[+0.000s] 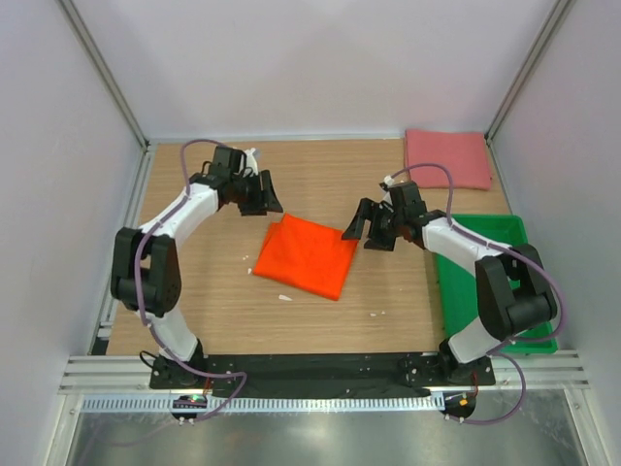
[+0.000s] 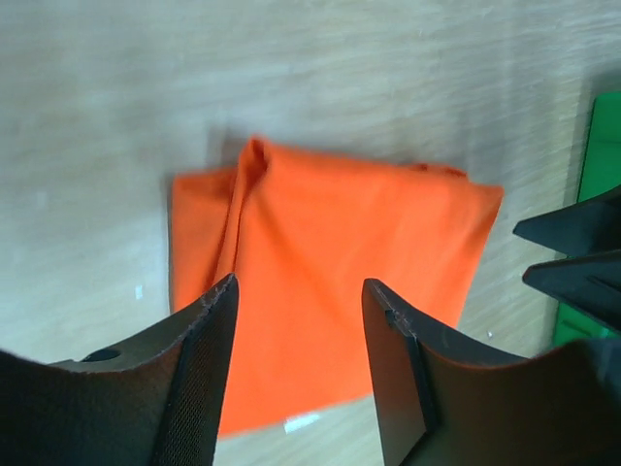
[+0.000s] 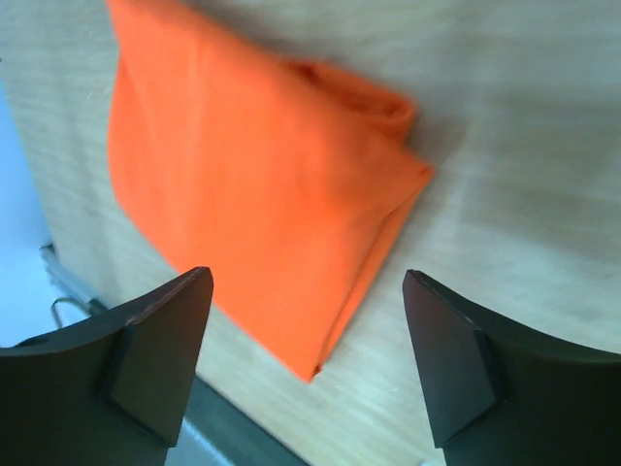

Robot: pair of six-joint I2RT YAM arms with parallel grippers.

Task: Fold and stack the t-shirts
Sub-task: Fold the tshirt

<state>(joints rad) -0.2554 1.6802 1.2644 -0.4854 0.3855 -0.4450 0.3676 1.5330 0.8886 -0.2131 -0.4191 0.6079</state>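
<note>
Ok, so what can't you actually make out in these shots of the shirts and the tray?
Green tray: top view, the right arm lies across it, hiding much of its floor.
Orange shirt: left wrist view, fingers of the open left pincer cover part of its near edge; right wrist view, the top edge cuts off a corner.
Pink shirt: top view only, too small to count folds.
White specks: top view, too small to identify.

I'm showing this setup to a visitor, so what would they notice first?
The folded bright orange t-shirt lies mid-table, with the open left tool and open right tool poised either side of it, neither holding anything. Next comes the folded pink-red t-shirt in the far right corner, just beyond the green tray.
</note>
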